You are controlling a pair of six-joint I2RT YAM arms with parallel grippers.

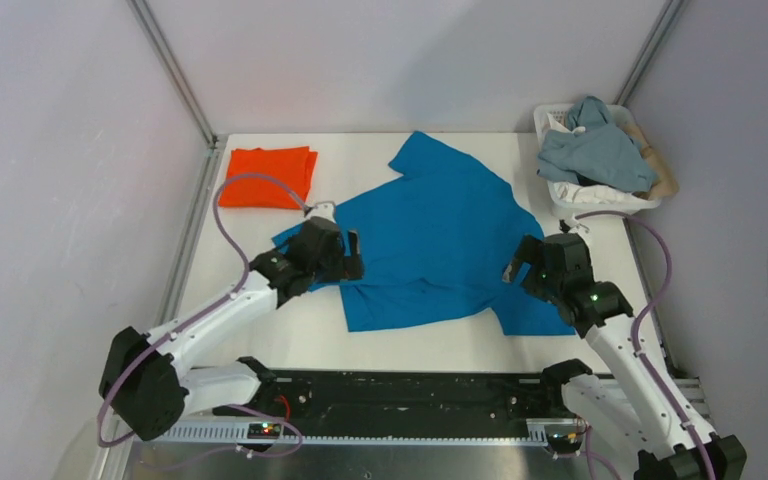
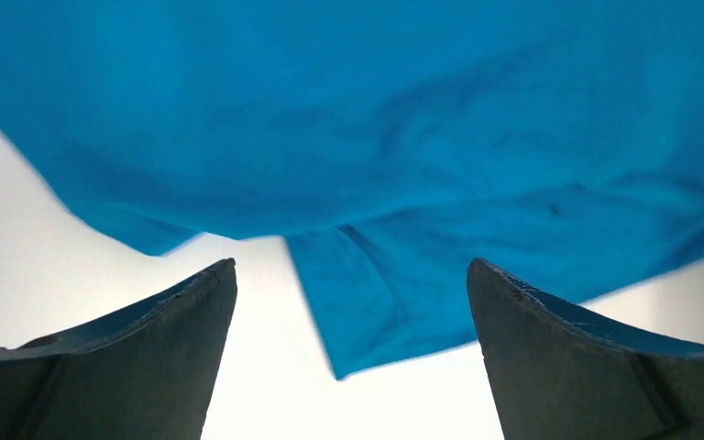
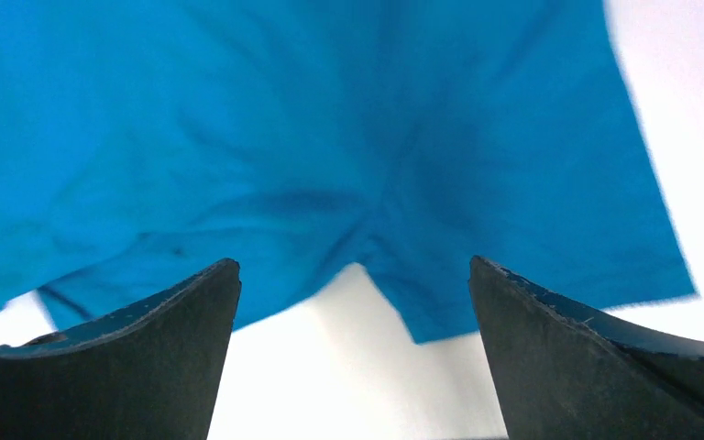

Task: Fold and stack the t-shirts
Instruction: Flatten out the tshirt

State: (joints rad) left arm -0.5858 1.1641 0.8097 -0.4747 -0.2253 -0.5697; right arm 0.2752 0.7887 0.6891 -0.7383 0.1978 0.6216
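Blue tee [image 1: 430,235]: spread flat and skewed at centre; I judge it laid out for folding
Orange tee [image 1: 270,177]: folded, far-left corner; likely the stack's base
Left gripper [image 1: 348,256]: jaws apart at the blue cloth's left edge; empty
Right gripper [image 1: 518,263]: jaws likewise apart, right edge; empty

We see a white worktop [image 1: 350,160] closed in by plain pale grey walls [image 1: 410,60] at the back and on both sides, a metal post [image 1: 175,75] slanting up from each far corner, under soft, even light
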